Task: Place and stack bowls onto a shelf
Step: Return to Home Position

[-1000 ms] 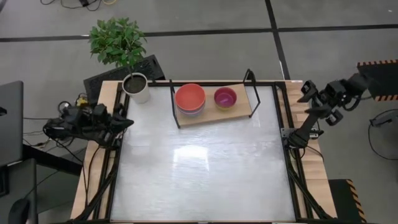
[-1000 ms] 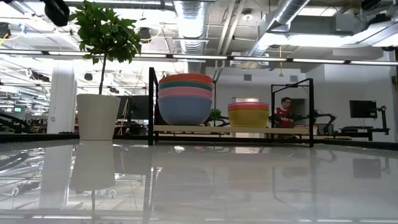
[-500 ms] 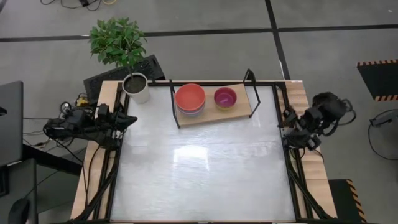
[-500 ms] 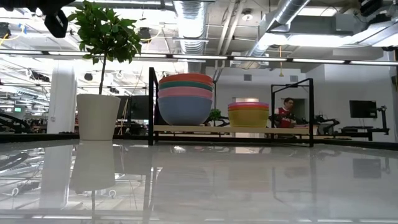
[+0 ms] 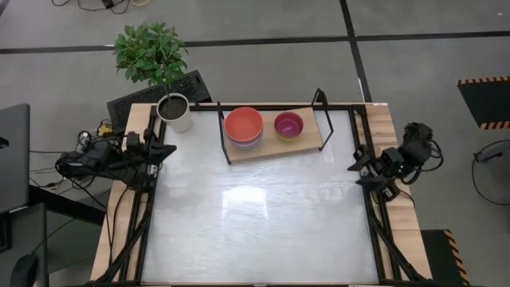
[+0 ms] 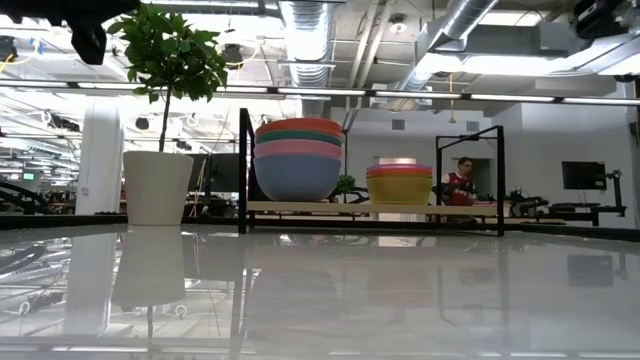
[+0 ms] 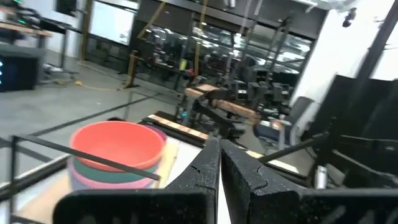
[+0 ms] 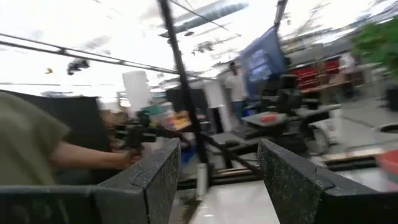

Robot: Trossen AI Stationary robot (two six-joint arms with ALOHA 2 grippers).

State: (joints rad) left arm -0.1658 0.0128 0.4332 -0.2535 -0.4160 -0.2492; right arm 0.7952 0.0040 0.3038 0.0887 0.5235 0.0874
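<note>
Bowls [image 5: 243, 125] stacked on shelf [image 5: 275, 148]; left claw [image 5: 162, 151] clenched, right claw [image 5: 356, 170] released, both off to shelf's sides, probably parked.

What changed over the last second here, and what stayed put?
The right arm swung in from beyond the table's right side; its open right gripper now sits at the right edge of the white tabletop. Nothing was taken or released. The shut left gripper stayed at the left edge; the orange-red-topped bowl stack and the purple-topped bowl stack rest unmoved on the light-wood shelf.
</note>
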